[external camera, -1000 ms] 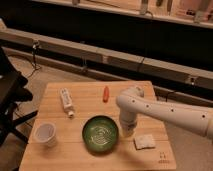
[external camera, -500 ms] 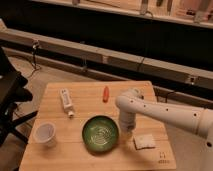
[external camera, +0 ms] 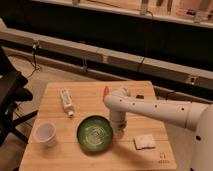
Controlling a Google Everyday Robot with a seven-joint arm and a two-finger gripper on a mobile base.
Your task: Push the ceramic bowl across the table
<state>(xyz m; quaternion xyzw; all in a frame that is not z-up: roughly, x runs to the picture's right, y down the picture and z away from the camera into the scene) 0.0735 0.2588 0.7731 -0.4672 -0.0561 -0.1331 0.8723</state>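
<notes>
My tool (external camera: 120, 132) sat right beside the glossy dark green round ceramic bowl (external camera: 94, 133) near the front-middle of the light wooden plank surface (external camera: 85, 97), so basically the whole push was left.

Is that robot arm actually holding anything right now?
Cannot be told. Its tool hangs at the right rim of the ceramic bowl, but no hold shows.

The light is warm and a bit dim. The table (external camera: 95, 150) top is the brightest part, and the back of the room is dark. The gripper (external camera: 120, 131) is beside the ceramic bowl (external camera: 95, 133), which shines a little. Soft shadows lie under things. Everything looks blurry.
</notes>
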